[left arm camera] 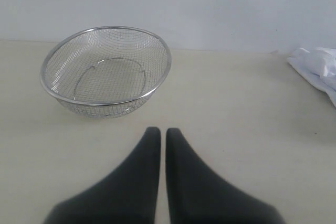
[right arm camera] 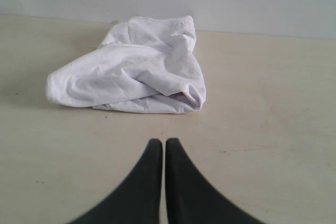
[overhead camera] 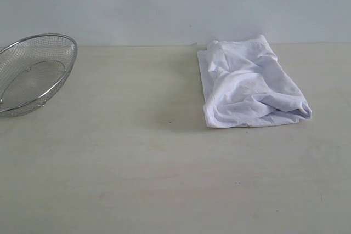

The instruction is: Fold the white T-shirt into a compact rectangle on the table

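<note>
Lying loosely folded: white T-shirt [overhead camera: 249,83], table [overhead camera: 137,179] 2 o'clock | wire-mesh basket [overhead camera: 33,72] 10 o'clock | left gripper [left arm camera: 158,132] closed, empty | right gripper [right arm camera: 159,142] closed, empty

Soft, even, fairly bright light leaves the counter [overhead camera: 164,179] pale and low in contrast. In the exterior view the white T-shirt [overhead camera: 249,83] casts a faint, diffuse shadow toward 9 o'clock. The wire basket [left arm camera: 169,59] shows thin glints along its rim. The dark left end effector [left arm camera: 159,132] and right end effector [right arm camera: 159,142] blur nearest the lens.
</note>
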Motion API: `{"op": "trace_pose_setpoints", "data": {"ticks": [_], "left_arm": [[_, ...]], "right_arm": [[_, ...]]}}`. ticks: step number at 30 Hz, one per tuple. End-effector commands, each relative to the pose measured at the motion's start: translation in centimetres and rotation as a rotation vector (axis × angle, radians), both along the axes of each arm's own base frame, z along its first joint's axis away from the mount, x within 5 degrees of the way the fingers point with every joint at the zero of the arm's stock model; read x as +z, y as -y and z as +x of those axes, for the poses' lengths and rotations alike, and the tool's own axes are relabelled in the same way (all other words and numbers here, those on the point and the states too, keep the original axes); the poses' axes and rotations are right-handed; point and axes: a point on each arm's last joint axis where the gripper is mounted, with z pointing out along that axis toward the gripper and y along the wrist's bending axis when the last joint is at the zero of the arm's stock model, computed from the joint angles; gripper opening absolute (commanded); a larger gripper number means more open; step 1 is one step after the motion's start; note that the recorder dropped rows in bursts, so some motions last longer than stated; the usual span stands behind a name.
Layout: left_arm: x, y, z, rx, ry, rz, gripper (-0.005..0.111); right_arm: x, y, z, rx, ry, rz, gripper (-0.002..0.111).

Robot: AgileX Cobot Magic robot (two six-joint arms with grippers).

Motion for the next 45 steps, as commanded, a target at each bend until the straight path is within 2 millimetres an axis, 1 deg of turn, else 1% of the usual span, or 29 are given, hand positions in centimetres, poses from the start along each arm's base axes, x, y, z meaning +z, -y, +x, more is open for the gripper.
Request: {"op": "trace_pose_setpoints", "data": {"ticks": [1, 33, 34, 35, 36, 37, 38, 40, 41, 42, 44, 45], "left_arm": [[-0.1, 0.0, 0.0, 0.001, -0.003, 0.002, 0.004], [-0.1, 0.0, 0.0, 0.002, -0.001, 0.007, 0.004], [-0.1, 0.0, 0.0, 0.002, 0.000, 0.011, 0.004], [0.0, 0.0, 0.0, 0.003, 0.015, 0.011, 0.004], [0.2, -0.1, 0.0, 0.004, 0.031, 0.010, 0.004], [0.6, -0.1, 0.1, 0.007, 0.079, 0.009, 0.004], [0.8, -0.1, 0.1, 0.009, 0.100, 0.008, 0.004], [1.8, -0.1, 0.2, 0.017, 0.210, -0.012, 0.004], [2.1, -0.2, 0.2, 0.021, 0.243, -0.043, 0.004], [2.4, -0.2, 0.1, 0.023, 0.274, -0.048, 0.004], [2.4, -0.2, 0.1, 0.023, 0.276, -0.048, 0.004], [2.3, -0.2, 0.1, 0.022, 0.264, -0.048, 0.004]], "right_arm": [[0.1, 0.0, 0.0, 0.004, 0.012, -0.006, 0.000], [0.1, 0.0, 0.0, 0.004, 0.013, -0.006, 0.000], [0.2, 0.0, 0.0, 0.006, 0.020, -0.026, 0.000], [0.5, 0.1, 0.1, 0.013, 0.056, -0.115, 0.000], [0.7, 0.2, 0.1, 0.016, 0.075, -0.151, 0.000], [1.2, 0.2, 0.2, 0.023, 0.132, -0.224, 0.000], [1.5, 0.2, 0.2, 0.023, 0.160, -0.235, 0.000], [2.6, 0.1, 0.2, 0.014, 0.288, -0.229, 0.000], [3.1, 0.1, 0.2, 0.007, 0.341, -0.191, 0.000], [3.8, 0.1, 0.1, -0.005, 0.422, -0.082, 0.000], [5.1, 0.2, -0.2, -0.014, 0.562, 0.064, 0.000], [5.4, 0.2, -0.3, -0.014, 0.599, 0.089, 0.000]]}}
